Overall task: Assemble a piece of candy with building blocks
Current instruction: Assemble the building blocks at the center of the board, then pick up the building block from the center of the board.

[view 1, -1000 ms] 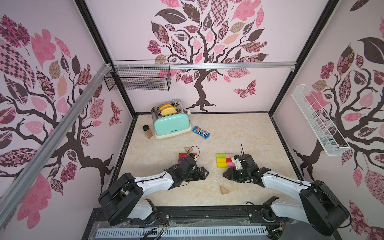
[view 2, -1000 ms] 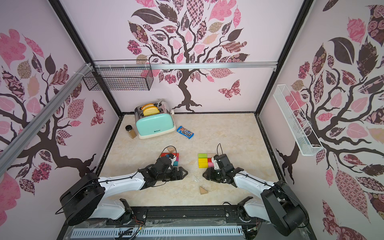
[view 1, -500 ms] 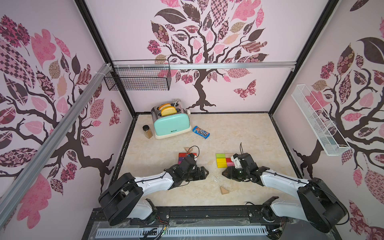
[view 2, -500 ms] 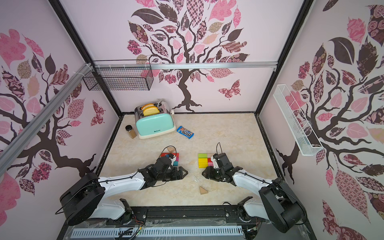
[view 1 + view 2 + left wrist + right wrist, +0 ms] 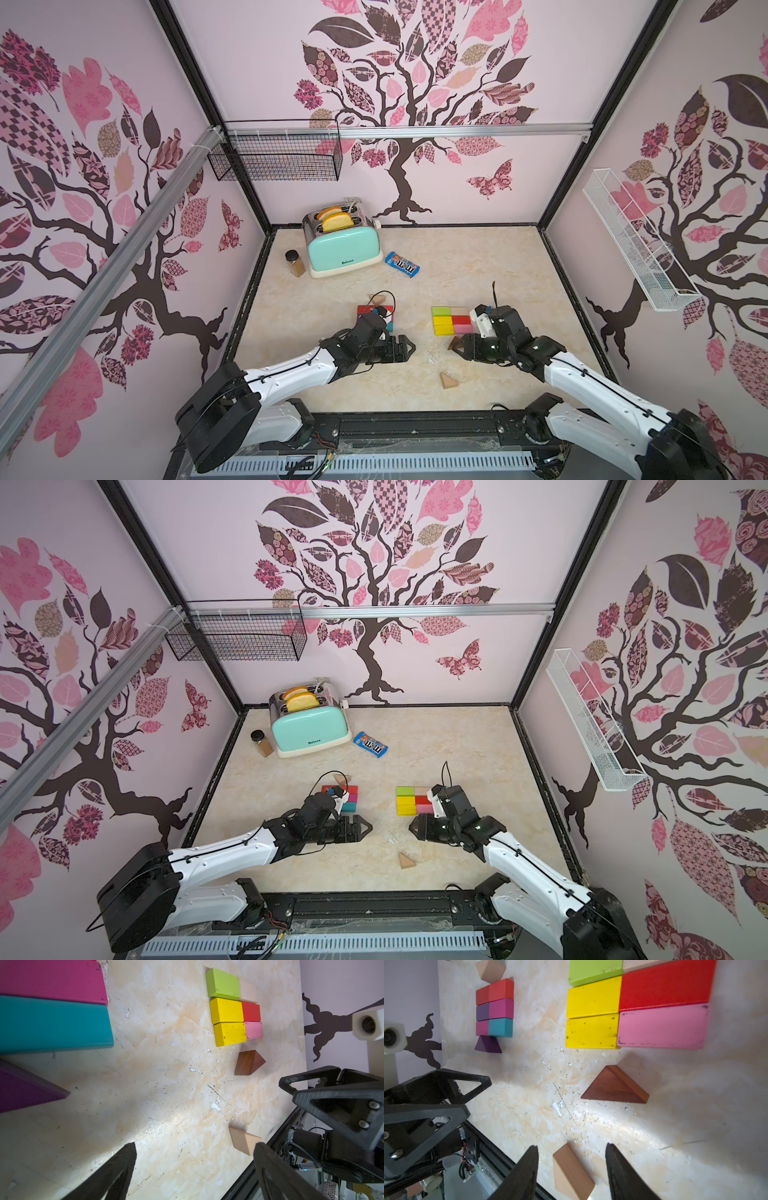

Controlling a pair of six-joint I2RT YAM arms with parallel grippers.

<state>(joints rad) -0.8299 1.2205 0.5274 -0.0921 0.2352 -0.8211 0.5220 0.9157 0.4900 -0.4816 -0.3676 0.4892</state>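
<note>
Wrapper-triangle step, likely: right tool [image 5: 572, 1146], spread and empty, is framing tan wooden triangle [image 5: 571, 1169] at counter's [image 5: 478, 270] six o'clock; next move is calling for descent and a centred pinch. Left tool [image 5: 194, 1146] is hovering spread.

Left gripper [image 5: 409, 348] and right gripper [image 5: 455, 352] low over table [image 5: 478, 266], tips facing each other. Tan triangle [image 5: 448, 380] lies alone nearer front edge; green, yellow, red, pink blocks [image 5: 451, 321] packed just beside right gripper

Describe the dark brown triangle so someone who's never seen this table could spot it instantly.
Find the patch of green, yellow, red and pink blocks on the right half of the table. Off its robot-side edge, apart from the pink block, lies the triangle. It is dark brown; the other loose triangle is pale tan.
</note>
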